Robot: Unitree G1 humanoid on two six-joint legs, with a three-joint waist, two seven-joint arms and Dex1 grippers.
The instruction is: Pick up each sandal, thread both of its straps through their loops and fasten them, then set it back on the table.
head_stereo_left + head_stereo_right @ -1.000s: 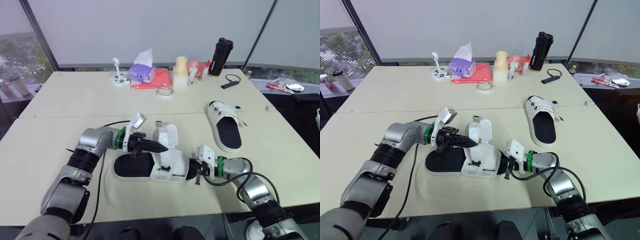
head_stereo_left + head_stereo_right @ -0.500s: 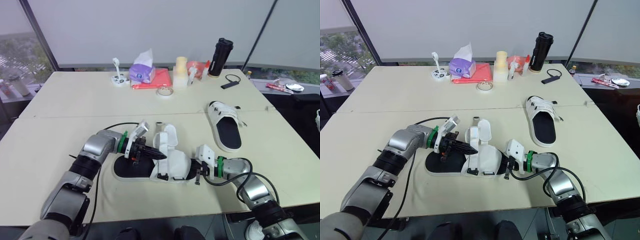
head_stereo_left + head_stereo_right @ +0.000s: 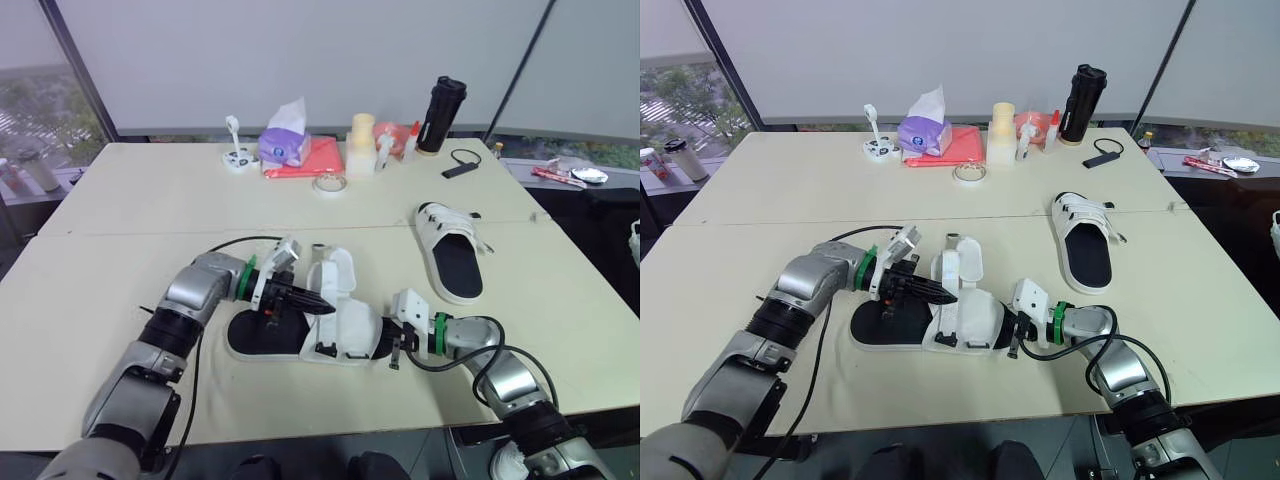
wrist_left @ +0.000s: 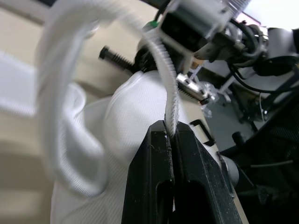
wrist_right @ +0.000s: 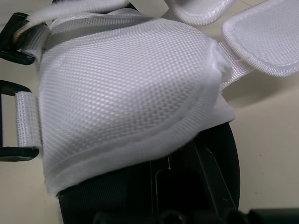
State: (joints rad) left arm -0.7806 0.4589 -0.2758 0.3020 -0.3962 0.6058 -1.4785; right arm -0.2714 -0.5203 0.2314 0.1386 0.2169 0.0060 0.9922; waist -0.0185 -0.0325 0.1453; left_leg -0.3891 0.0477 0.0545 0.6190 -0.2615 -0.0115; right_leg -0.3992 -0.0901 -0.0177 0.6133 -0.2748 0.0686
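The near sandal [image 3: 262, 338], black-soled with a white mesh upper [image 5: 126, 79], lies on the table in front of me. My left gripper [image 3: 320, 300] reaches across its heel end. It is shut on the edge of a white strap [image 4: 163, 65] that arches up from the upper. My right gripper [image 3: 388, 343] grips the sandal's toe end, fingers shut on the sole under the mesh. Two black loops [image 5: 8, 119] show at the side of the upper, with white webbing through them. The second sandal [image 3: 450, 250] lies flat to the right, farther back, apart from both grippers.
Along the far side stand a purple tissue pack [image 3: 285, 140] on a red cloth [image 3: 320, 160], a tape roll [image 3: 329, 184], a cream cup stack [image 3: 361, 142] and a black bottle [image 3: 441, 113]. A small black device [image 3: 459, 168] with a cord lies near the bottle.
The left gripper has moved lower with the strap. The sandal's white upper has settled closer to the right gripper. The right arm has held still.
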